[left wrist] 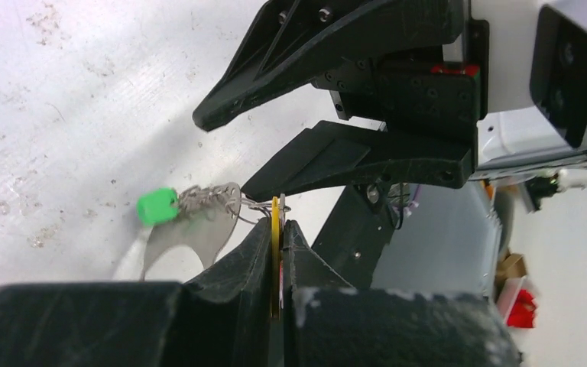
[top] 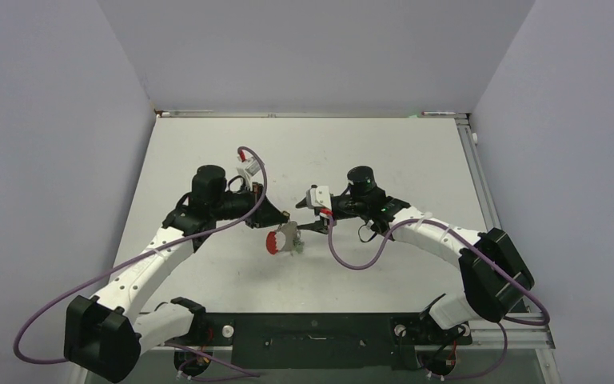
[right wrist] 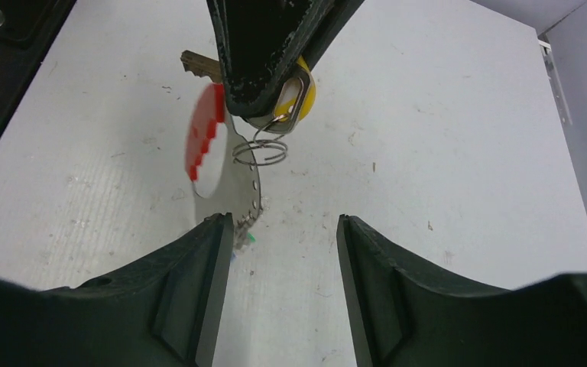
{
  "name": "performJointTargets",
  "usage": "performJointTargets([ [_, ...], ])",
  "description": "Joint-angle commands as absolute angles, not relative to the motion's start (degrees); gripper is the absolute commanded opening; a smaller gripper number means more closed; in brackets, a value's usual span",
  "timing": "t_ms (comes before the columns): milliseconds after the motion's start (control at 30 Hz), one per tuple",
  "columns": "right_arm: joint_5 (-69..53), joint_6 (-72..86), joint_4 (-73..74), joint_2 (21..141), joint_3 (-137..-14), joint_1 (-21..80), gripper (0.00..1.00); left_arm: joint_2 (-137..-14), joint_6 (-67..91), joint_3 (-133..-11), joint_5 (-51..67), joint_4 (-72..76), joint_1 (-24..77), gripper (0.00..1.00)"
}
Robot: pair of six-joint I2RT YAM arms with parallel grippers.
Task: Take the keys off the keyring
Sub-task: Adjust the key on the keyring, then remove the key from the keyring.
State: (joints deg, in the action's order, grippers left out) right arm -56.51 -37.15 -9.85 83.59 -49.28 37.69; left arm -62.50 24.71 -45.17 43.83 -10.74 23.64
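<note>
Left wrist: left claw (left wrist: 277,233) clamped on yellow-tagged key (left wrist: 275,206); silver keyring (right wrist: 261,150) dangling; right claw (right wrist: 283,222) apart.

The white surface (top: 208,144) is scuffed and speckled with dark marks. A black plate (top: 312,328) lies along its near edge; a pale rail (top: 480,172) borders its right side.

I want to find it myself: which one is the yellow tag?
Look at the middle of the white table. There the left gripper is pinching the yellow tag. It is the only yellow piece, and the green tag and the red strap nearby are not gripped.
</note>
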Motion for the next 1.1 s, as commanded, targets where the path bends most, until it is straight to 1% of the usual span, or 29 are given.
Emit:
performJointTargets([
  [0, -53.79, -31.57, -14.12, 83.46, -49.92, 37.03, 0.55, -63.1, 33.74, -47.7, 45.68, -9.68, 21.71, 0.0],
  [133, -51.7, -24.84, -15.85, 81.96, -48.7, 36.96, 0.55, -63.67, 38.03, -46.84, 45.89, -8.45, 20.8, 0.0],
  [267, -52.24, -16.91, -18.35, 80.71, -47.45, 36.91, 0.51, -63.55, 41.81, -45.45, 44.55, -6.28, 20.48, 0.0],
  [367, -52.19, -9.69, -22.49, 80.11, -46.03, 37.25, 0.46, -63.63, 44.69, -44.71, 43.39, -4.77, 20.1, 0.0],
  [500, -49.54, -1.31, -29.75, 79.92, -44.23, 38.32, 0.46, -63.72, 47.02, -44.54, 42.86, -3.38, 19.95, 0.0],
  [633, -46.27, 0.0, -32.61, 80.09, -43.53, 39.71, 0.47, -64.2, 47.8, -44.83, 42.49, -3.44, 19.95, 0.0],
  [767, -43.4, -0.61, -34.14, 80.68, -43.51, 40.71, 0.45, -64.25, 48.06, -44.92, 42.49, -3.45, 19.95, 0.0],
  [1067, -41.14, -2.04, -34.38, 81.65, -44.59, 42.2, 0.37, -64.32, 48.78, -44.64, 42.41, -1.94, 20.02, 0.0],
])
